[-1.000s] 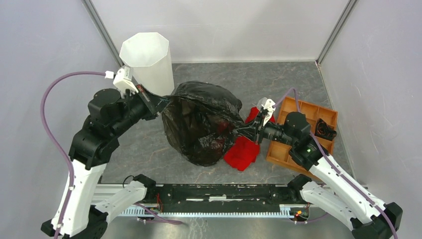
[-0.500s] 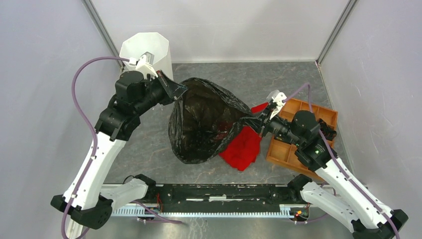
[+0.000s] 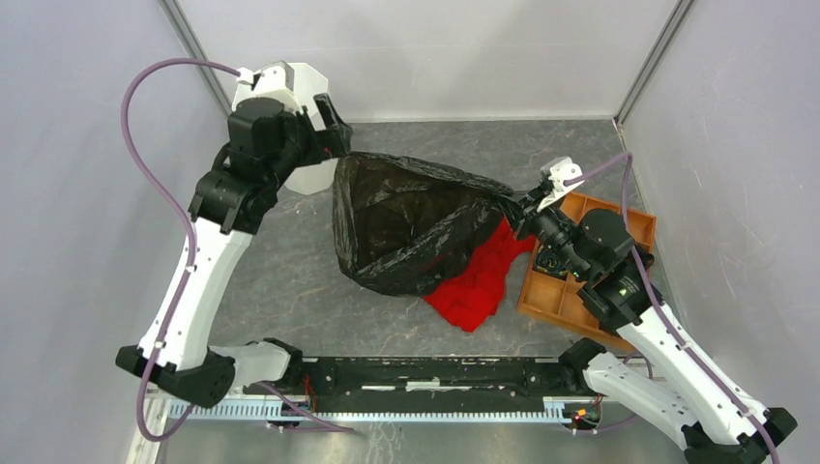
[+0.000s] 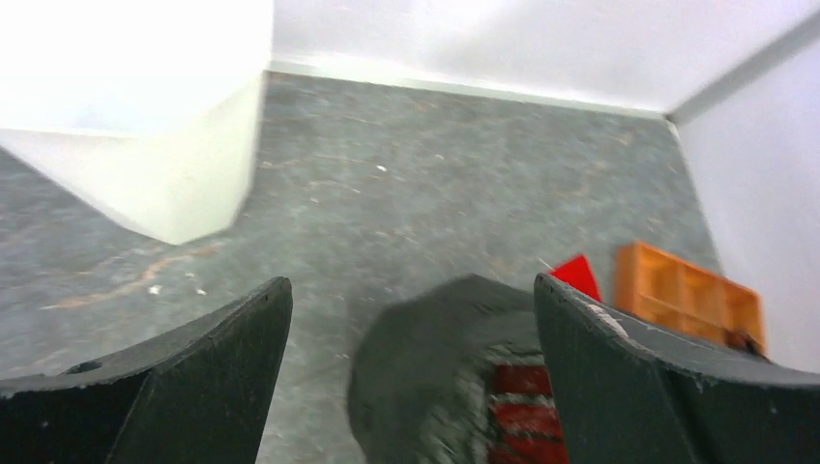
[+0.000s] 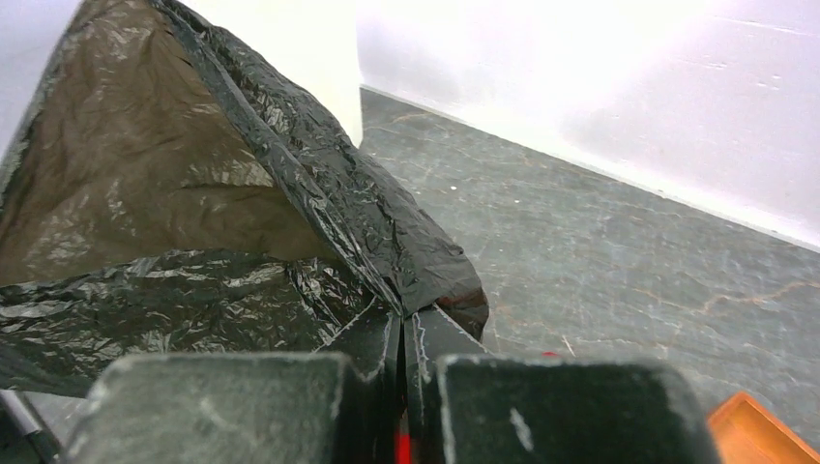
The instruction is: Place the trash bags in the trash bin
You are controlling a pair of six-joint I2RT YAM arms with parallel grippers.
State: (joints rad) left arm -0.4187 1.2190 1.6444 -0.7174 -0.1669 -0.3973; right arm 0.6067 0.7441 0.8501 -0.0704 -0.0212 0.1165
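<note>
Pinching a corner of the trash bag point(image 3: 406, 227), the right gripper point(image 5: 404, 324) holds it outside the trash bin point(image 3: 307, 179) (left gripper point(image 4: 411, 285) gapes, empty); insertion not yet done.

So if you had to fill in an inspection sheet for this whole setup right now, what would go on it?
Surface: grey mottled table.
Job's things: black trash bag spread wide, not yet in the white bin, which stands upright at the far left.
Clutter: red cloth partly under the bag; orange tray by the right arm.
Grippers: left claw open, fingers wide apart, looking down on the bag; right claw shut on the bag's edge.
Cables: purple cables loop off each arm, away from the bag.
Surroundings: pale walls on three sides; nothing else seen.
</note>
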